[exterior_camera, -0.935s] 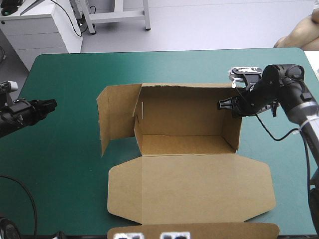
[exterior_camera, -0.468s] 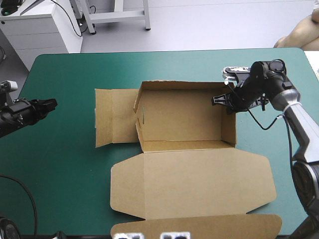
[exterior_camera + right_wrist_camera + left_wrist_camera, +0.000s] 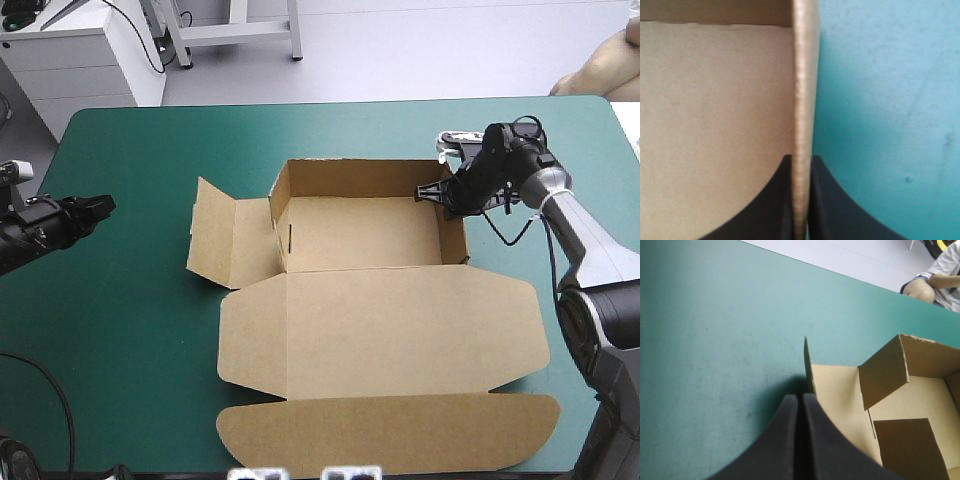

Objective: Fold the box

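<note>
No text, label, brand, number or sign can be read in any view. The brown cardboard box (image 3: 380, 330) shows only plain, unprinted board on its walls, flaps and lid, and the teal-green surface (image 3: 130, 330) around it carries no markings.

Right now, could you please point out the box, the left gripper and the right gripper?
box (image 3: 385, 330): high view, on its flat lid panel.
left gripper (image 3: 800, 400): left wrist view, where its shut fingertips meet.
right gripper (image 3: 801, 160): right wrist view, between fingertips clamping the box wall.
</note>
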Available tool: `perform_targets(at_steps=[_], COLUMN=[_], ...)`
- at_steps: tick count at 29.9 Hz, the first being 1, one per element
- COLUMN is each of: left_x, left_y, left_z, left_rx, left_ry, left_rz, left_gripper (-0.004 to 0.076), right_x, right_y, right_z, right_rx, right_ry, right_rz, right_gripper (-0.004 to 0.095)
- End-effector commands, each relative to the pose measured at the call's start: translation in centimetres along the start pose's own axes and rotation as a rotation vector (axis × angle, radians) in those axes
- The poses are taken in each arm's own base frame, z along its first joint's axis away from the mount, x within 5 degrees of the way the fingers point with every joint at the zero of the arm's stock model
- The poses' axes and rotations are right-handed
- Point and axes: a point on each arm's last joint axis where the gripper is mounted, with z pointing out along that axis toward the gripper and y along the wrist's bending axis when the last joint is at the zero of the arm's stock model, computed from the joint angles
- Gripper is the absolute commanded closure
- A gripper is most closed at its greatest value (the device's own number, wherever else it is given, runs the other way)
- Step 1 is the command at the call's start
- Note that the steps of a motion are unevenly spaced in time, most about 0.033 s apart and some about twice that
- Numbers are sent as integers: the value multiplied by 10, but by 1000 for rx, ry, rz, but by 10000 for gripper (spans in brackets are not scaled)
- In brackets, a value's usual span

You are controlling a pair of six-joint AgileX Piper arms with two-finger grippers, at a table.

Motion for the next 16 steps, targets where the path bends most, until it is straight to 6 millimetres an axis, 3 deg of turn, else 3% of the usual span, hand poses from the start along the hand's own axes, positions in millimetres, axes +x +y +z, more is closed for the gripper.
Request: perform_targets(at_steps=[1,11,16], left_x=[-13,-13,-13], left_y=[-11,-12,-11], left_z=[-9,-9,-9], left_rx=[26,32,27], left_ry=[-89,-85,-82], left_rz=[0,0,4], left_gripper=[717,717,717], right_x=[-5,-15,-10], right_y=[2,7,10], right_z=[-22,-52,-72], right_rx=[-9,-14,-18], right_ry=[-61,-78,-64], right_rz=[-4,-9,-3], right_gripper=[831,302,247])
